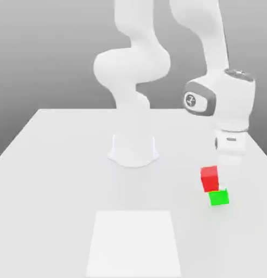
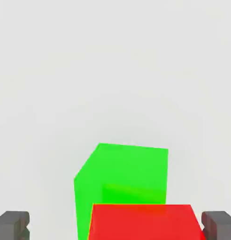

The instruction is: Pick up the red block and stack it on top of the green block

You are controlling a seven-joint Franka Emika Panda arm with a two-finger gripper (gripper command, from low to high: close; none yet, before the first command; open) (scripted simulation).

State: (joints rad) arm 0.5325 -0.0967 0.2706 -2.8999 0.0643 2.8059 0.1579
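Note:
The red block (image 1: 209, 178) sits on top of the green block (image 1: 218, 197), shifted a little toward the exterior view's left so it overhangs one edge. The green block rests on the white table (image 1: 59, 163) at the exterior view's right. My gripper (image 1: 229, 158) hangs just above and behind the pair. In the hand view the red block (image 2: 144, 221) lies between my two dark fingertips (image 2: 12, 225), with a wide gap on one side and a narrow one on the other. The gripper (image 2: 115, 226) is open and holds nothing. The green block (image 2: 122, 173) shows beneath and beyond the red one.
The arm's white base (image 1: 133, 149) stands at the middle of the table. A lighter square patch (image 1: 133, 241) marks the table's near part. The table's edge runs close by on the exterior view's right of the blocks.

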